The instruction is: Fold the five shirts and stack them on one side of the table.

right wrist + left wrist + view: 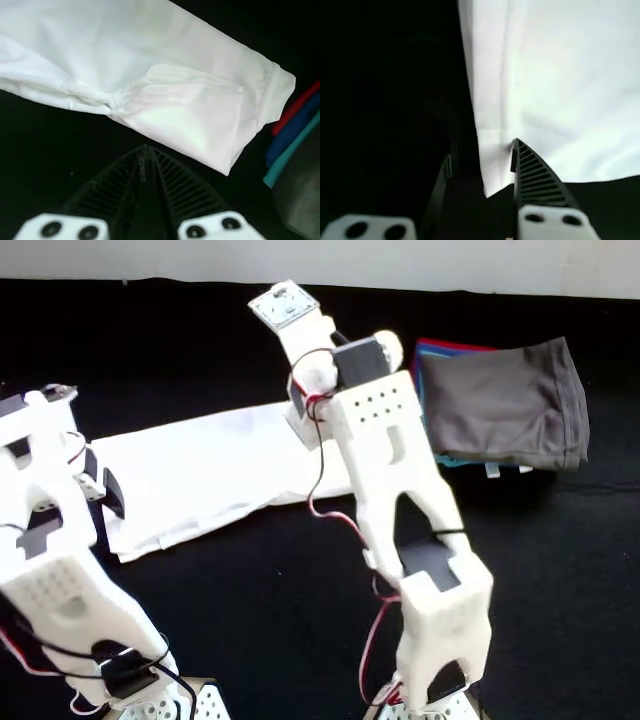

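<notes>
From up high, I see the white shirt (pixel 200 475) lying flat on the black table (pixel 250 640). The pile of folded shirts (pixel 505 405) sits just beside the white shirt.

My left gripper (pixel 482 152) is spread apart, with the white shirt's corner between its fingers.

My right gripper (pixel 145 152) is pinched together with nothing in it, just beside the white shirt.

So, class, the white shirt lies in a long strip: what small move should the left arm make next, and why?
Probably shut the left gripper. Its jaws stand open astride an edge of the white shirt near a corner, so closing should grip that end for the next fold. The right gripper is shut beside the cloth and holds nothing.
</notes>
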Available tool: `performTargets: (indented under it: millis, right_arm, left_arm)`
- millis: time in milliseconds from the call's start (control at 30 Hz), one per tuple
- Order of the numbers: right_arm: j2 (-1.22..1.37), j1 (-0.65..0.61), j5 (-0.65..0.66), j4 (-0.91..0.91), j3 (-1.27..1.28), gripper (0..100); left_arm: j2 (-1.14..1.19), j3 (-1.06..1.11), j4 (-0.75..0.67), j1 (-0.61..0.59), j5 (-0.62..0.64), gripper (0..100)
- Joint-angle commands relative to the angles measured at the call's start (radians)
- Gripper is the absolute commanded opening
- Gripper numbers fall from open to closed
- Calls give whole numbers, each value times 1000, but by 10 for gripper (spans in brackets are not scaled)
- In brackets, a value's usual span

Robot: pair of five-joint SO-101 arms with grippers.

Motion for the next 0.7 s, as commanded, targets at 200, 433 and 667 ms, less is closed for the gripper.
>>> performTargets:
  millis: [200, 433, 667]
  right_arm:
    - [-323, 10, 18, 7, 266, 6]
    - [-476, 39, 18, 7, 420, 6]
    - [-644, 174, 18, -107, 753, 6]
  left_arm:
    - [366, -444, 221, 35, 55, 184]
    - [453, -568, 288, 5, 48, 19]
    - [455, -633, 287, -143, -64, 9]
